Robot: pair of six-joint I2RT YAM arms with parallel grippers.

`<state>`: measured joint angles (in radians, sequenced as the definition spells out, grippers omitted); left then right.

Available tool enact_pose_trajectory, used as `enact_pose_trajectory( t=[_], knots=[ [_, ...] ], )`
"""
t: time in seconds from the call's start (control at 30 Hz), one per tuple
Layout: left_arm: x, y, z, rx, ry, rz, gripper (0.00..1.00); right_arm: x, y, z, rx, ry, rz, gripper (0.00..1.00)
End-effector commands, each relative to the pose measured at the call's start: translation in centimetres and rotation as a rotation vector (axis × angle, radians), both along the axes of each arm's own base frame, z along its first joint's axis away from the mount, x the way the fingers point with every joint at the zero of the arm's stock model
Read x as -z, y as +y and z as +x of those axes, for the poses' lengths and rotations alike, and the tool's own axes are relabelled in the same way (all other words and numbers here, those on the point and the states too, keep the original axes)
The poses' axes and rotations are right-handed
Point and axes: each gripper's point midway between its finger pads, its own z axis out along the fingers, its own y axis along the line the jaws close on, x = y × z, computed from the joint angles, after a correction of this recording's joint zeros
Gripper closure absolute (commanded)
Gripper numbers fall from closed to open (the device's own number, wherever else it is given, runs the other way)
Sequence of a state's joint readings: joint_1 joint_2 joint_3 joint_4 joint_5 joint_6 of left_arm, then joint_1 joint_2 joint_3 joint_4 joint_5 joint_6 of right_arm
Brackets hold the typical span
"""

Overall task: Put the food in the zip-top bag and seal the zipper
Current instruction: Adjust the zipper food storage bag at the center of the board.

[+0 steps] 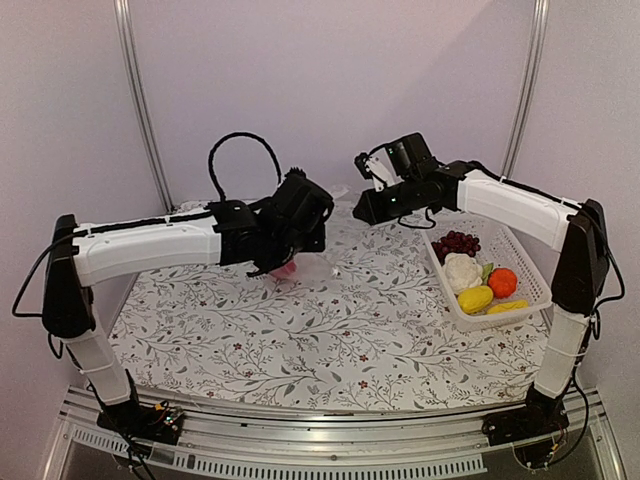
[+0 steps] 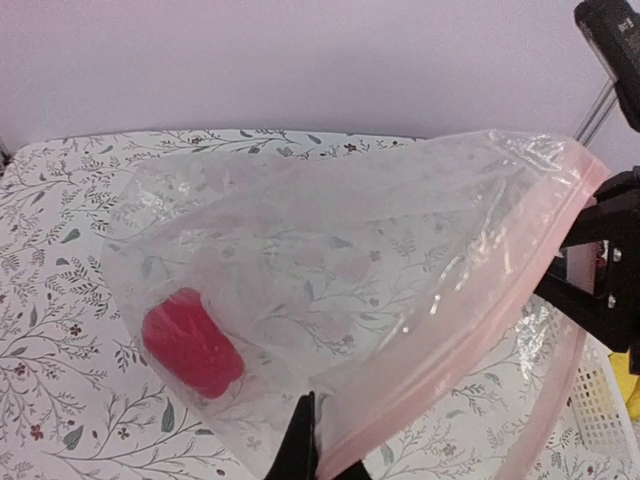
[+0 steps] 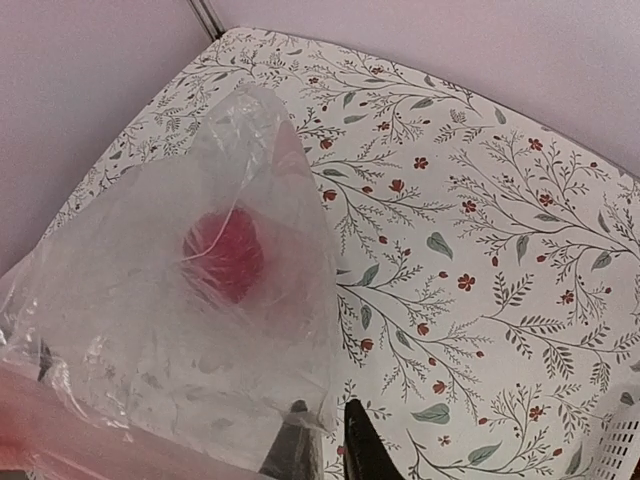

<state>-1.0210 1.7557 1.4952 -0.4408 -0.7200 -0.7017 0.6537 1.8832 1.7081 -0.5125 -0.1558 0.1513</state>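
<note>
The zip-top bag (image 2: 400,230) hangs clear and crinkly from my left gripper above the floral cloth. Its pink zipper (image 2: 470,330) strip runs along the open mouth. The red pepper (image 2: 192,342) lies inside it and also shows in the right wrist view (image 3: 225,255) and the top view (image 1: 285,268). My left gripper (image 2: 322,455) is shut on the bag's mouth edge. My right gripper (image 3: 330,440) is slightly open at the bag's other corner, with film over one finger. The grapes (image 1: 458,242), cauliflower (image 1: 462,270), orange piece (image 1: 502,282), lemon (image 1: 475,298) and banana (image 1: 508,307) lie in the basket.
The white mesh basket (image 1: 530,270) stands at the table's right edge, under my right arm. The floral cloth (image 1: 330,340) covers the table. Two metal posts rise at the back corners.
</note>
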Motion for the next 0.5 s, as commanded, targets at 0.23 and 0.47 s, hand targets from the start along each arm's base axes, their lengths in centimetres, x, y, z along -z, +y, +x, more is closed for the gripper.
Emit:
enact_pose_trajectory(
  t=[0.23, 0.47],
  knots=[
    [-4.0, 2.9, 0.6, 0.0, -0.082, 0.051, 1.0, -5.7, 1.4, -2.8, -0.231, -0.085, 0.089, 0.62],
    [-4.8, 9.9, 2.0, -0.065, -0.078, 0.162, 1.0, -14.6, 2.8, -14.7, -0.87, -0.109, 0.387, 0.23]
  ],
)
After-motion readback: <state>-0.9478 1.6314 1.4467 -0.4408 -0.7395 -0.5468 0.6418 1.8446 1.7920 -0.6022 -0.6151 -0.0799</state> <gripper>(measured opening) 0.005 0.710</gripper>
